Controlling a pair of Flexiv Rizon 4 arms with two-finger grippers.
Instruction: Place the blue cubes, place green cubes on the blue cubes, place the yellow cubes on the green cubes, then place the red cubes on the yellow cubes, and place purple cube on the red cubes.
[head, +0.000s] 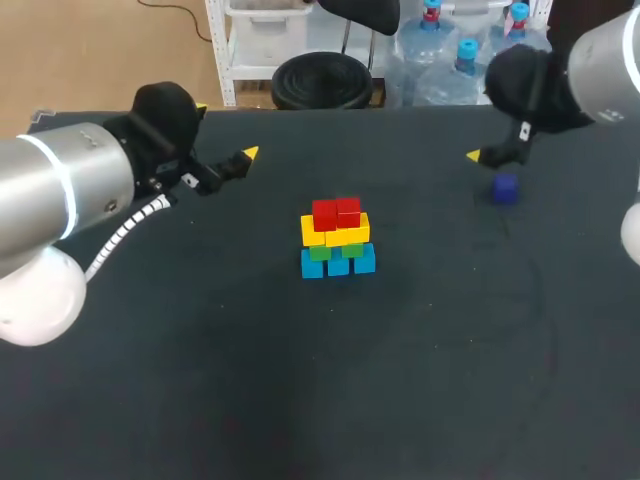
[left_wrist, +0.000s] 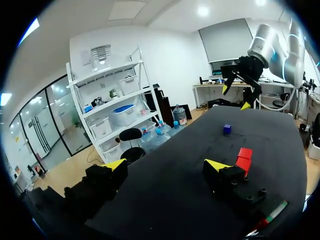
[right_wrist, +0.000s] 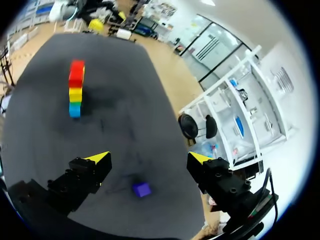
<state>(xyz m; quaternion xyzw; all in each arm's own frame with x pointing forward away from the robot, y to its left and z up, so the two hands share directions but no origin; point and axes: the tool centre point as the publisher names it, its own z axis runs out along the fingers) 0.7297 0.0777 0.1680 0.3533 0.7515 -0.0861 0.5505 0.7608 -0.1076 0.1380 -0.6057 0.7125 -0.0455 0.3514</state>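
Observation:
A cube stack stands mid-table: blue cubes (head: 338, 262) at the base, green cubes (head: 334, 251), yellow cubes (head: 335, 231), and red cubes (head: 337, 213) on top. The purple cube (head: 505, 188) lies alone on the table at the right, just below my right gripper (head: 474, 156), which hangs open above it. In the right wrist view the purple cube (right_wrist: 141, 189) sits between and under the open fingers of the right gripper (right_wrist: 150, 159), with the stack (right_wrist: 76, 94) far ahead. My left gripper (head: 249, 154) is open, left of the stack; its wrist view shows the left gripper (left_wrist: 167, 165) empty, red cubes (left_wrist: 244, 157) beside one finger.
The black table (head: 400, 380) spreads wide in front of the stack. My right arm (left_wrist: 260, 47) shows in the left wrist view beyond the purple cube (left_wrist: 227, 128).

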